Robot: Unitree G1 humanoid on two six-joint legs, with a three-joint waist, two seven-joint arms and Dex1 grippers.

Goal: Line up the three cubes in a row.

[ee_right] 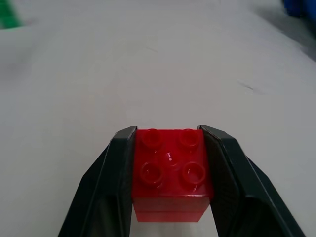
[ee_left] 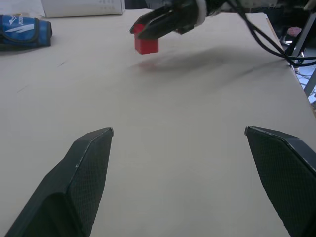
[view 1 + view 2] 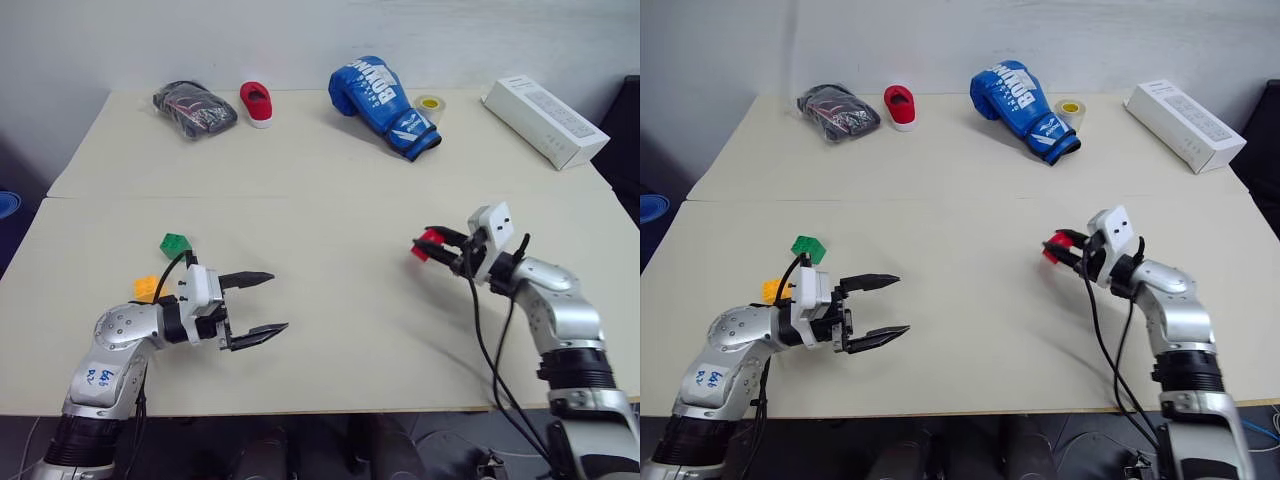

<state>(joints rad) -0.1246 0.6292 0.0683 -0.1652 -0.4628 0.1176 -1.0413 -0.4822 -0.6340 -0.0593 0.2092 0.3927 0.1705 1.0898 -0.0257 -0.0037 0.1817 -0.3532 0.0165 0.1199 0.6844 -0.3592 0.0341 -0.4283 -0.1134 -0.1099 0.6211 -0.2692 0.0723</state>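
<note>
Counting 3 cubes: 1 red cube [image 1: 171, 174] in right end effector [image 3: 437, 246], 1 green cube [image 3: 175, 243], 1 orange-yellow cube [image 3: 146, 287].

Held red cube [image 3: 1059, 246] in right pincer [image 3: 1064, 250] above table [image 3: 970, 270]; spread left pincer [image 3: 883, 309] empty near green cube [image 3: 809, 247] and orange-yellow cube [image 3: 774, 289].

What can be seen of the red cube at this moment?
The red cube is a small building block of glossy, slightly see-through plastic with four round studs on top, sitting upright. The right gripper is shut on it, one black finger pressed flat against each of two opposite sides. In the left wrist view it hangs just clear of the table, with its shadow beneath. It sits on the robot's right side of the table, well apart from the green cube and the orange-yellow cube.
</note>
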